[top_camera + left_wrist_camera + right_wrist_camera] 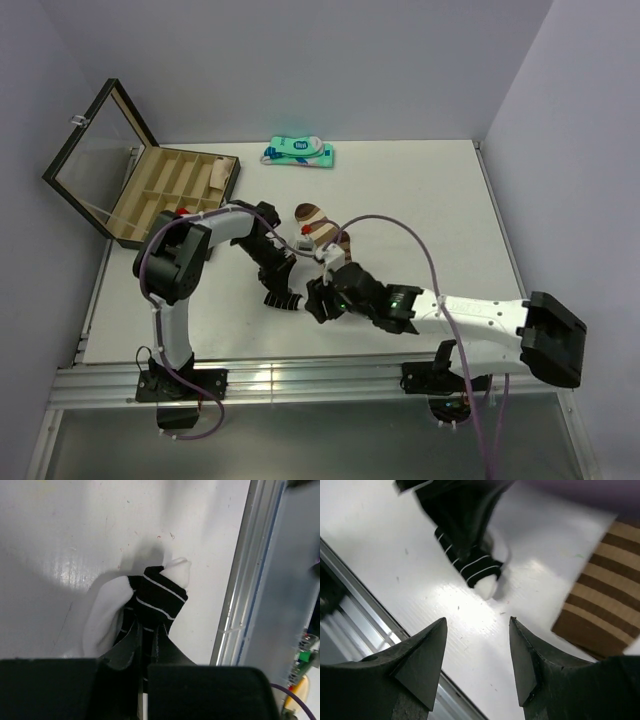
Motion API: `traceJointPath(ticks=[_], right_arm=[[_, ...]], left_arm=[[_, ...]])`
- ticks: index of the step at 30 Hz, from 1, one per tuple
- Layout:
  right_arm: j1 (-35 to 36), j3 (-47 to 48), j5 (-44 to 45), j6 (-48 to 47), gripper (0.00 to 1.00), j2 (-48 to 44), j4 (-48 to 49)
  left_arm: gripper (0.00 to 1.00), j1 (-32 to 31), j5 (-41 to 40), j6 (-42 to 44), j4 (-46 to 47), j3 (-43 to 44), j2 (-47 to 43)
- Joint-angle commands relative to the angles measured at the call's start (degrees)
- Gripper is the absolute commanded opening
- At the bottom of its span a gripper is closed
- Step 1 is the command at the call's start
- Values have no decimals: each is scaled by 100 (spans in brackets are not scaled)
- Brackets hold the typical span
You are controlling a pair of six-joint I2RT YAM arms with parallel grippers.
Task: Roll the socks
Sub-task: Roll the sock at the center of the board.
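**Two-arm sock rolling: layout at the start of the roll.** The left tool (pixel 146 636) is clamped shut on the black striped sock (pixel 470 565), pinching it near its middle. One free end, with its white tip, points away from that tool toward the near right. Whether the tip rests on the tabletop (pixel 420 200) or hangs just above it cannot be told.

The right tool (pixel 477 622) stands with its jaws spread and nothing between them. It sits just to the right of the black sock and is aimed at it, so the sock's long axis runs roughly in line with the gap between the jaws. The left arm holds this sock, and the right arm is the free one nearest to it.

The brown banded sock (pixel 322 228) lies flat on the tabletop just on the far side of both tools. It is untouched, and its long axis runs from far left to near right.

Judged from this layout, neither sock is rolled yet. The coming move turns on the right tool crossing the short gap leftward to the white-tipped end.

Room is tight on the near side, where the aluminium rail (pixel 320 378) marks the tabletop edge close to both tools. Bare tabletop lies to the left and right. The teal-and-white package (pixel 300 152) and the compartmented box (pixel 165 190) sit well apart toward the far side
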Motion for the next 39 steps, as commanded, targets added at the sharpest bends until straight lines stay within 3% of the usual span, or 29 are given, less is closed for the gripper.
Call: traceJointPath(ticks=[1, 4, 14, 27, 39], right_arm=[[653, 244, 797, -763, 60, 516, 538], [847, 261, 840, -1045, 60, 858, 1020], [1076, 981, 1035, -1669, 63, 2133, 1127], [1375, 1667, 964, -1792, 62, 3126, 697], [1472, 1887, 1614, -1871, 59, 3716, 284]], left_arm=[[0, -16, -509, 339, -600, 196, 526], [0, -7, -518, 400, -820, 407, 790], [0, -7, -632, 409, -1172, 706, 1195], [0, 11, -659, 348, -1234, 864, 1397], [0, 28, -641, 400, -1444, 1040, 1564]])
